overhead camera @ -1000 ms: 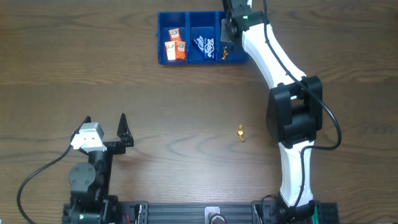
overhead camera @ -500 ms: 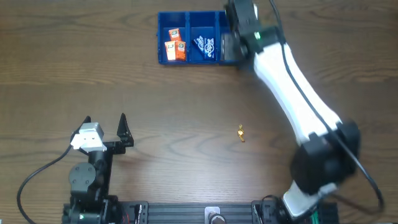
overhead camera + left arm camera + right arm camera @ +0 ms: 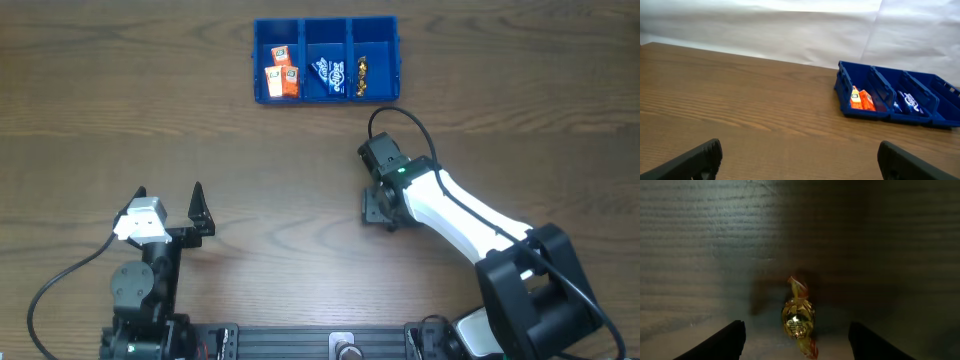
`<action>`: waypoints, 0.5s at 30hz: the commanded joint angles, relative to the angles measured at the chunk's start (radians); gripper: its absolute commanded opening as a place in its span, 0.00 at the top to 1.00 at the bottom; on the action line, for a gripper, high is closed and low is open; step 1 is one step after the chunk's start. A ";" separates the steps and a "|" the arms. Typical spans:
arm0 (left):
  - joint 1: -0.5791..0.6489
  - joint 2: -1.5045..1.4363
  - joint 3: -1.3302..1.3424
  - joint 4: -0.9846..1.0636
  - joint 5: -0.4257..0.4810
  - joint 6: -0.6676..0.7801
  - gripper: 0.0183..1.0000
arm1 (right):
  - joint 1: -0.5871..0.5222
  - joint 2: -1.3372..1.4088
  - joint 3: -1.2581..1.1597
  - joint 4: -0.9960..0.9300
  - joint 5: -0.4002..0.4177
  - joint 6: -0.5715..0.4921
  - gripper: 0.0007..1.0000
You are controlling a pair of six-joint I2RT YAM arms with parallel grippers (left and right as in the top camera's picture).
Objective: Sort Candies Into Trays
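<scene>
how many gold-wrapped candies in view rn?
3. In the blue tray's right compartment: one gold candy at the back, a second at the front. A third lies on the table between the right gripper's open fingers. Tray ones are tiny; others may be hidden.

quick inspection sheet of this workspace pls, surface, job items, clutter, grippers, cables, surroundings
surface: wooden table, bare brown wood grain.
job's things: blue tray with three compartments at the far side, holding orange candies in one end compartment, blue candies in the middle and gold candies in the other end; one loose gold candy lies on the table.
clutter: nothing seen.
grippers: right gripper open, low over the loose gold candy, a finger on each side of it; left gripper open, holding nothing, near its base.
cables: right arm cable loops above its wrist; left arm cable curves beside its base.
surroundings: white backdrop behind the table.
</scene>
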 commanded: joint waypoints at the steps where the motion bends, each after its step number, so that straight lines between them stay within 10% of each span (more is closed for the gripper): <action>1: 0.004 -0.006 -0.024 -0.035 -0.005 0.014 0.00 | 0.004 0.049 -0.003 0.039 0.028 0.006 0.32; 15: 0.004 -0.006 -0.024 -0.035 -0.005 0.014 0.00 | 0.004 0.080 -0.003 0.035 0.023 -0.002 0.79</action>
